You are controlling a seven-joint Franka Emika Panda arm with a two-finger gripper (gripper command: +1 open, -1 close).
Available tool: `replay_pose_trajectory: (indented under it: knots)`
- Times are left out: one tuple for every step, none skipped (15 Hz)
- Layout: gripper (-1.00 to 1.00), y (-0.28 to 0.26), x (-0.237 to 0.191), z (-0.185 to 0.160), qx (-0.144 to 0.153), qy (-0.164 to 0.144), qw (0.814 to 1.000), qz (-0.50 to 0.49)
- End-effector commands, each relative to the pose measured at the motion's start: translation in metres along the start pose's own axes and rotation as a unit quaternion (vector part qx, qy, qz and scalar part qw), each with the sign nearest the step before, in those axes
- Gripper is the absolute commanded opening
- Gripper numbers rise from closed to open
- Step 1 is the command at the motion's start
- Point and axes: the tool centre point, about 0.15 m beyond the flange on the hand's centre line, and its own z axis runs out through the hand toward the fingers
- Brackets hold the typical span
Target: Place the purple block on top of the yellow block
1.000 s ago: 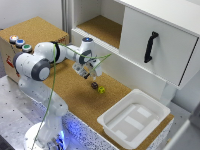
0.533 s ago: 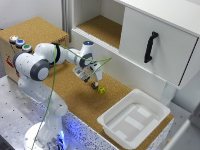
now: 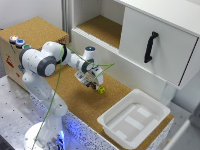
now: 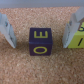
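In the wrist view the purple block (image 4: pixel 38 41), a dark cube with yellow markings, rests on the cork surface between my two fingers. My gripper (image 4: pixel 40 43) is open, and each finger stands a little clear of the block's sides. The yellow block (image 4: pixel 79 38) peeks out just past one finger (image 4: pixel 74 31), close beside the purple block. In the exterior view my gripper (image 3: pixel 92 82) is low over the cork board, and the yellow block (image 3: pixel 101 90) lies right next to it on the exterior view's right. My fingers hide the purple block there.
A white tray (image 3: pixel 131 121) stands at the cork board's end on the exterior view's right. A white cabinet with a black handle (image 3: pixel 150 47) and an open shelf (image 3: pixel 102 27) rise behind. A box with coloured buttons (image 3: pixel 17 41) stands at the exterior view's left.
My gripper has come down towards the cork board, nearer the yellow block, and now straddles the purple block. Neither block has moved.
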Motion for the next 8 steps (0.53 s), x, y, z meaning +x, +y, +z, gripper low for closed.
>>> replay_pose_trajectory:
  knots:
    - [-1.00,-0.0003,0.0187,0.0079,-0.003,0.003,1.000,0.006]
    - [-1.00,-0.0002,0.0177,0.0080,-0.005,0.002,1.000,0.005]
    - [-1.00,0.0000,0.0165,0.0088,-0.006,0.000,1.000,0.006]
    - [-1.00,-0.0002,0.0155,0.0086,-0.005,0.000,1.000,0.006]
    - [-1.00,-0.0006,0.0147,0.0079,-0.005,0.001,1.000,0.005]
    - [-1.00,-0.0012,0.0139,0.0068,-0.005,0.002,1.000,0.004]
    - [-1.00,-0.0012,0.0132,0.0061,-0.005,0.003,1.000,0.004]
    - [-1.00,-0.0010,0.0122,0.0060,-0.006,0.002,1.000,0.004]
